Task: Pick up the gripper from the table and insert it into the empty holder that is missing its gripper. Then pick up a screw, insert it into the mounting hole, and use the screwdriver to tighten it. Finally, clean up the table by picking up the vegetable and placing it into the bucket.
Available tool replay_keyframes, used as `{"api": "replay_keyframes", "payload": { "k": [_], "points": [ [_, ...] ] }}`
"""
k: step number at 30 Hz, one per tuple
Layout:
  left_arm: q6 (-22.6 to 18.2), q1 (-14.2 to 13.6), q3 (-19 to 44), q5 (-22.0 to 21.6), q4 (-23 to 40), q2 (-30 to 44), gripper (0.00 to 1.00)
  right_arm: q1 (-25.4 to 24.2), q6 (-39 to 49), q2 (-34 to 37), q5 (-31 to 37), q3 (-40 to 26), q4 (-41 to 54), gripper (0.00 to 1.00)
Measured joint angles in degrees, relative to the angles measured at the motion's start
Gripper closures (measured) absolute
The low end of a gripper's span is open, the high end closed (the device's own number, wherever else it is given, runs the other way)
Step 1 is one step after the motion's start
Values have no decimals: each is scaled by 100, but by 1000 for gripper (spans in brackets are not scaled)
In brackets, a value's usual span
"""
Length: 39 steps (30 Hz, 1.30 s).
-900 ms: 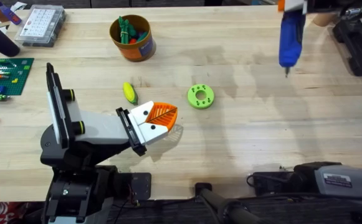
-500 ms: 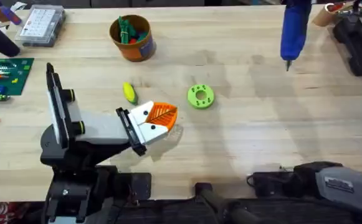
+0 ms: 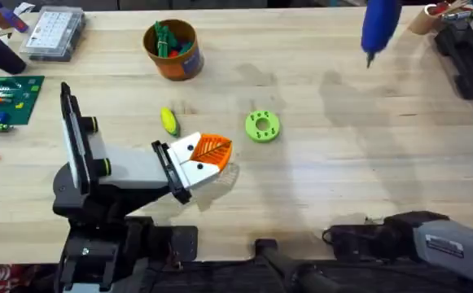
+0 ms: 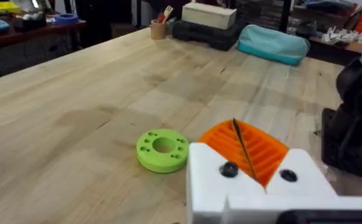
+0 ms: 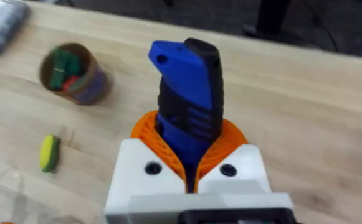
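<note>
With the right claw (image 5: 193, 163) pinching the screwdriver (image 3: 380, 24) near the worktop's far right corner, lift it up and away from the table.

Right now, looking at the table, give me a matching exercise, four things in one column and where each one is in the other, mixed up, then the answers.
Things:
1. screwdriver
2. corn
3. green ring
4. bucket

Places:
A. lying on the wood just past the left claw's orange pads
B. standing at the far side of the table, toys inside
C. clamped in the right claw, off the table
D. lying on the wood between the bucket and the left claw

Pairs: 1-C, 2-D, 3-A, 4-B
</note>
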State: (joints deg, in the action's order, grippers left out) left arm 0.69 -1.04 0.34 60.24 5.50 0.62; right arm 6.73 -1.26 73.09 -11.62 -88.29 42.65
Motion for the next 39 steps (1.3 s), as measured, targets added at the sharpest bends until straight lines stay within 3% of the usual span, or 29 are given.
{"api": "replay_keyframes", "payload": {
  "k": [14,22,23,28,31,39],
  "points": [
    [0,0,0,1,11,0,983,451,-144,-552,-1526,11,-2639,960],
    [0,0,0,4,11,0,983,461,-576,-559,-3082,17,-4358,959],
    [0,0,0,5,11,0,983,462,-1012,-471,-3817,23,-5168,961],
    [0,0,0,10,11,0,983,587,-1748,-148,-4635,27,-6344,959],
    [0,0,0,13,11,0,983,1204,-2203,379,-5085,28,-6536,958],
    [0,0,0,13,11,0,983,1988,-2271,720,-5151,28,-6628,958]
  ]
}}
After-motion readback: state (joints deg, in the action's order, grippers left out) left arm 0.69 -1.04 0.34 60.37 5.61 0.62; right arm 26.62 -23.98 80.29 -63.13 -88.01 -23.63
